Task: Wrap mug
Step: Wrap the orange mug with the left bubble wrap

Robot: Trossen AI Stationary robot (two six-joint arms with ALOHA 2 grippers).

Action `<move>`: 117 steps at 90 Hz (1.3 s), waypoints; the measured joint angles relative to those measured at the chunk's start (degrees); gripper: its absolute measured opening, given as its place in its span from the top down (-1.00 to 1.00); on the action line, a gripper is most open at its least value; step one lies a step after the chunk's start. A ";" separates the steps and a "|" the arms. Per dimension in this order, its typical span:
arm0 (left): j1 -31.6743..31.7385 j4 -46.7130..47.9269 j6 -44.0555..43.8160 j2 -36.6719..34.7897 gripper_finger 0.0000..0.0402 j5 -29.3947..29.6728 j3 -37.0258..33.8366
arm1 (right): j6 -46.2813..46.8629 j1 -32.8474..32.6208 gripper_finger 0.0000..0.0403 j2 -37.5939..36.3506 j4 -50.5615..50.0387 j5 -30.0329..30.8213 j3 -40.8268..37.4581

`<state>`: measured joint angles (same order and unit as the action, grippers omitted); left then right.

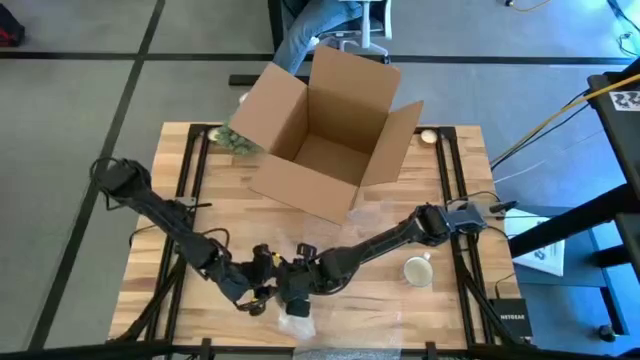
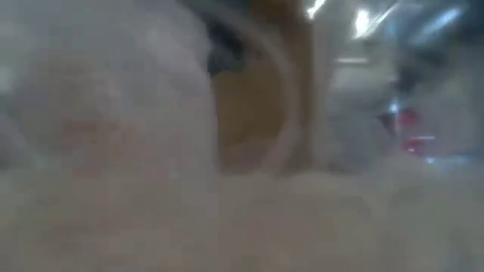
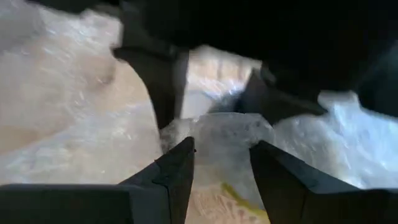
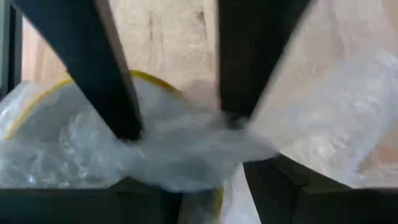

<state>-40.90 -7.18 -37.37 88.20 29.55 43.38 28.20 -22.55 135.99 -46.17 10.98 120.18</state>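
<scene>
Two grippers meet over a crumpled sheet of bubble wrap (image 1: pixel 297 318) at the near edge of the table (image 1: pixel 230 210). A pale mug (image 1: pixel 418 269) stands apart to the right of them, upright on the bare wood and not yet covered.

Seen from its wrist camera, the left gripper (image 3: pixel 222 158) has its fingers parted only a little, with a bunched fold of the wrap pinched between them. The right gripper (image 4: pixel 214 186) is pressed into the same bundle; whether its fingers are closed on it cannot be told. A yellow line (image 4: pixel 149 79) shows through the plastic there; it is the rim of a round piece of crockery, though exactly what kind is unclear.

Judging from this, the wrap needs to be folded around the yellow-rimmed piece already in it. Doing that well likely means the grippers moving together gently, each holding a different edge, so the sheet closes rather than tears or slides off the table.

An open cardboard box (image 1: pixel 325 130) sits at the far side of the wooden table. Grey floor surrounds it, and cables (image 1: pixel 545 120) trail off to the right.
</scene>
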 joint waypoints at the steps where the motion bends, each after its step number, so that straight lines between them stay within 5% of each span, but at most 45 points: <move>1: -0.07 -0.02 -0.26 0.20 0.30 0.11 0.01 | -0.01 0.00 0.32 0.01 0.07 0.00 0.00; 28: -0.27 -0.43 -1.79 3.27 0.30 1.42 0.30 | -4.13 0.20 0.32 -0.16 -7.46 -8.45 4.75; 53: -0.27 0.11 -1.79 2.85 0.30 1.96 0.19 | -6.31 0.10 0.32 -0.38 -19.28 -7.56 14.44; 73: -0.27 0.22 -2.22 2.89 0.30 2.00 0.31 | -9.28 -2.37 0.39 -1.97 -13.28 -14.23 14.12; 96: -0.27 0.04 -2.20 2.91 0.30 2.40 0.31 | -12.41 -4.54 0.91 -1.62 -4.84 -17.53 11.01; 105: -0.27 0.05 -2.29 2.93 0.30 2.42 0.27 | -13.09 -4.00 0.96 -1.56 -3.63 -18.10 8.46; 117: -0.27 0.02 -2.28 2.93 0.30 2.44 0.28 | -13.56 -2.98 0.93 -1.49 -3.54 -9.39 5.54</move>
<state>-41.17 -7.16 -39.65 91.13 31.99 43.66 14.64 -25.52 134.50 -49.72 1.60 125.72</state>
